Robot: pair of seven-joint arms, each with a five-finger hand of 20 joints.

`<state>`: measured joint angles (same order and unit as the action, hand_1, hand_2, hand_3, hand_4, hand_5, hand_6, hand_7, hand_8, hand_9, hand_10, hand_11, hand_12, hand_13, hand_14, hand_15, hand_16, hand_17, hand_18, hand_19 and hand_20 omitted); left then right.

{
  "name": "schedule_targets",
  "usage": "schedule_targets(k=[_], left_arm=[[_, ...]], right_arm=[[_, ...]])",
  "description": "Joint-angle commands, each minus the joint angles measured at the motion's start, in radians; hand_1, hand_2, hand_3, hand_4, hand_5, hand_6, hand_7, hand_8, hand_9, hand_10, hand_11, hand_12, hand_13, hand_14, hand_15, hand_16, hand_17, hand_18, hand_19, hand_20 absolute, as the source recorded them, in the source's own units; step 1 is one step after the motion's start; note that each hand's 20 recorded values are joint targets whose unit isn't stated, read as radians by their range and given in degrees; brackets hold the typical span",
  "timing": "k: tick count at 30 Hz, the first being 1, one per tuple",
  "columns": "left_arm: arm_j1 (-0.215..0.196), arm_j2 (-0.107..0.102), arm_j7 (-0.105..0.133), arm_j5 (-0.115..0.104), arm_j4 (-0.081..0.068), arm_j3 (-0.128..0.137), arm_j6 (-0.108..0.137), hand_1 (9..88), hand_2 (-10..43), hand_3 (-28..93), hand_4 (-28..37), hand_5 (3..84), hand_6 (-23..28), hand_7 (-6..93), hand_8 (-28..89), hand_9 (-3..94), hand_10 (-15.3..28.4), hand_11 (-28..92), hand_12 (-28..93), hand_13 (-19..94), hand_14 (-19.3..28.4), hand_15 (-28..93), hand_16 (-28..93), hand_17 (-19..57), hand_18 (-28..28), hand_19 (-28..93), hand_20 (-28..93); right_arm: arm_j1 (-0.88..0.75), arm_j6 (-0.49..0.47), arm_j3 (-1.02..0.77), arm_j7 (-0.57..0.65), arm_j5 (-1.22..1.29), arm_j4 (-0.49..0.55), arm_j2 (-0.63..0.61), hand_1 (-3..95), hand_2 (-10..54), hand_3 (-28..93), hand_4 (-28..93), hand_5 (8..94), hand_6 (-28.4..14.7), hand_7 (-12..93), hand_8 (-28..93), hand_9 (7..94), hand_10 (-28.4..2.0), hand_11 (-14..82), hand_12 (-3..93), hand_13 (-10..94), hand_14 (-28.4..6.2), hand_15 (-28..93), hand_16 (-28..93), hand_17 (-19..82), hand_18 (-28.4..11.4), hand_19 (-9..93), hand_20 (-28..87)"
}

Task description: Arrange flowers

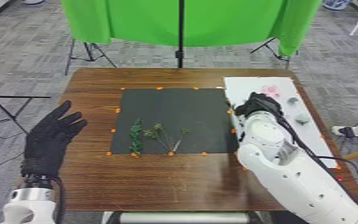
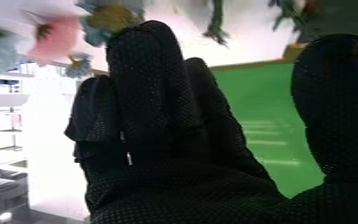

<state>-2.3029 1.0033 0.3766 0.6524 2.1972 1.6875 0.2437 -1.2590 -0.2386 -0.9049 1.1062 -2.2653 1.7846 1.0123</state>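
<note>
Flowers (image 1: 271, 91) lie on white sheet (image 1: 245, 85) near right hand (image 1: 259, 103)

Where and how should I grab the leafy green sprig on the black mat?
Probably best pinched from above at mid-length, thumb and fingers closing across its width: the leafy green sprig lies flat on the black mat, long and narrow, running away from the robot, with leaves along its length.

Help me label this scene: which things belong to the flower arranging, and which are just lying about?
For the job:
- pink flower
- pale blue flowers
- leafy green stem
- thin sprigs
- dark square sheet
- white sheet

Just around:
- green cloth
- black pole
</note>
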Motion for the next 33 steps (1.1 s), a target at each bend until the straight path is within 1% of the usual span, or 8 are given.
schedule_targets(k=[1, 5, 10, 14, 19, 22, 27, 33], left_arm=[[-0.011, 0.007, 0.004, -0.003, -0.005, -0.002, -0.002, 25.0, 9.0, 75, -20.4, 38.9, 9.5, 12.1, -8, 37.4, 20.1, 27, 13, 26, 25.7, 53, -7, -8.1, 23.5, 49, 25], [-0.003, 0.012, -0.006, 0.001, -0.007, -0.003, -0.008, 25.1, 9.0, 75, -20.3, 38.8, 9.5, 12.1, -8, 37.4, 20.1, 27, 13, 26, 25.8, 53, -7, -8.1, 23.5, 49, 25], [-0.002, 0.006, 0.002, -0.005, -0.008, -0.006, -0.001, 25.2, 9.0, 75, -20.3, 38.9, 9.6, 12.1, -8, 37.4, 20.2, 27, 13, 26, 25.7, 53, -7, -8.1, 23.5, 49, 25], [0.003, 0.004, 0.004, -0.006, -0.009, -0.008, -0.001, 25.1, 9.0, 75, -20.3, 38.9, 9.6, 12.0, -8, 37.4, 20.2, 27, 13, 26, 25.7, 53, -7, -8.1, 23.4, 49, 25], [0.008, 0.001, 0.008, -0.009, -0.012, -0.012, -0.004, 25.1, 9.0, 76, -20.3, 38.9, 9.6, 12.0, -8, 37.5, 20.2, 27, 13, 26, 25.8, 53, -7, -8.1, 23.5, 49, 25], [0.001, -0.002, 0.014, -0.011, -0.010, -0.011, 0.004, 25.0, 9.2, 75, -20.3, 38.9, 9.6, 12.0, -8, 37.5, 20.2, 27, 13, 26, 25.8, 53, -7, -8.1, 23.4, 49, 25], [0.005, 0.012, -0.008, -0.002, -0.012, -0.003, -0.006, 25.0, 9.2, 75, -20.4, 38.9, 9.7, 12.0, -8, 37.5, 20.2, 27, 13, 26, 25.7, 53, -7, -8.1, 23.5, 49, 25], [-0.003, 0.005, 0.003, -0.008, -0.010, -0.007, 0.000, 24.9, 9.2, 75, -20.5, 38.9, 9.7, 11.9, -8, 37.4, 20.2, 27, 13, 26, 25.7, 53, -7, -8.1, 23.4, 49, 25]], right_arm=[[-0.014, -0.072, 0.014, 0.020, 0.010, -0.024, 0.025, 31.0, -7.2, 72, -24, 56.5, -13.1, 7, -10, 64.8, -25.2, 38.0, 15.7, 62, -20.3, 75, 8, 33, -28.4, 93, 28], [0.001, -0.075, 0.033, 0.036, 0.019, -0.061, 0.025, 31.4, -8.0, 72, -24, 58.4, -13.7, 7, -10, 65.0, -24.7, 39.1, 15.7, 63, -19.9, 76, 8, 33, -28.4, 93, 31], [0.023, -0.051, 0.106, 0.000, -0.036, -0.100, 0.004, 34.3, -9.4, 72, -25, 63.8, -12.7, 8, -10, 67.3, -22.9, 40.9, 15.9, 64, -18.3, 76, 8, 34, -28.4, 93, 32], [0.034, -0.010, 0.167, -0.013, -0.061, -0.120, -0.011, 44.3, -9.5, 73, -28, 74.0, -6.6, 13, -9, 75.7, -17.4, 43.2, 17.4, 71, -14.0, 73, 11, 38, -28.4, 93, 36], [0.049, 0.034, 0.211, -0.022, -0.054, -0.144, -0.028, 57.6, -9.5, 64, -28, 85.7, -3.4, 18, 5, 87.0, -11.3, 36.6, 27.5, 80, -10.0, 70, 15, 44, -26.8, 93, 41], [0.041, 0.073, 0.211, -0.052, -0.081, -0.142, -0.040, 59.9, -9.5, 64, -28, 88.6, -2.6, 18, 6, 90.3, -10.2, 34.6, 28.2, 82, -8.4, 68, 16, 45, -25.7, 93, 42], [0.043, 0.172, 0.208, -0.073, -0.112, -0.133, -0.070, 58.2, -9.5, 70, -28, 89.5, -3.1, 19, 10, 91.7, -9.7, 34.2, 28.8, 84, -7.9, 69, 17, 46, -25.5, 93, 46], [0.066, 0.275, 0.195, -0.086, -0.111, -0.111, -0.105, 56.0, -9.5, 75, -28, 89.7, -4.1, 20, 14, 91.1, -10.2, 38.8, 28.0, 83, -8.4, 72, 18, 46, -25.7, 93, 51]])
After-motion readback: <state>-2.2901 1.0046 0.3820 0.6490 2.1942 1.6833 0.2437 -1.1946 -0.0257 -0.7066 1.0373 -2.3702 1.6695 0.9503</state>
